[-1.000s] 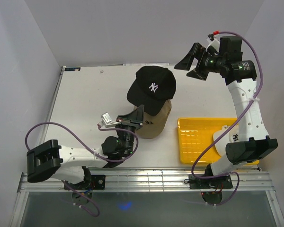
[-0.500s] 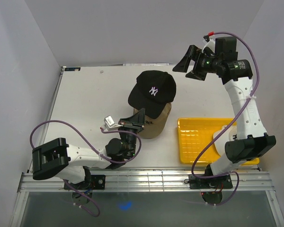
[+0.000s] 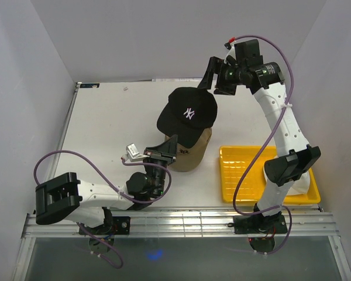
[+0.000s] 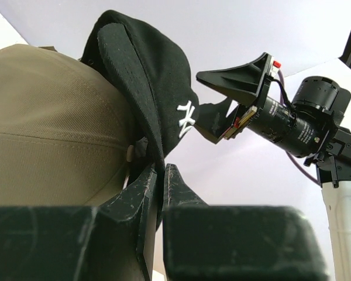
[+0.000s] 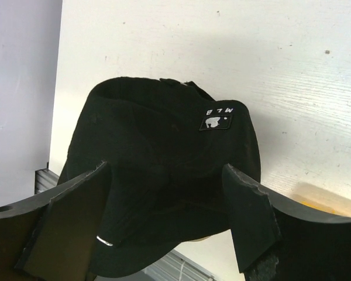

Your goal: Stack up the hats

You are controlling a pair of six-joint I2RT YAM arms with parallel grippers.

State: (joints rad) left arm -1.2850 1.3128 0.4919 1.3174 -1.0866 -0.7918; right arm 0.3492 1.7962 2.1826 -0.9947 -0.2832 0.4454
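Note:
A black cap (image 3: 187, 112) with a white logo lies tilted on top of a tan cap (image 3: 194, 153) at the table's middle. My left gripper (image 3: 173, 140) is shut on the black cap's brim; in the left wrist view the brim (image 4: 155, 146) is pinched between the fingers, with the tan cap (image 4: 47, 134) to the left. My right gripper (image 3: 213, 79) is open and empty, hovering just behind and above the black cap. In the right wrist view the black cap (image 5: 164, 152) lies below, between the spread fingers (image 5: 251, 216). A white cap lies in the yellow tray.
A yellow tray (image 3: 245, 175) lies at the right front of the white table (image 3: 105, 117). Grey walls close in the back and both sides. A metal rail (image 3: 181, 222) runs along the near edge.
My right arm has swung left and forward, bringing its open gripper from the back right to just behind the black cap. The left gripper keeps its hold on the brim.

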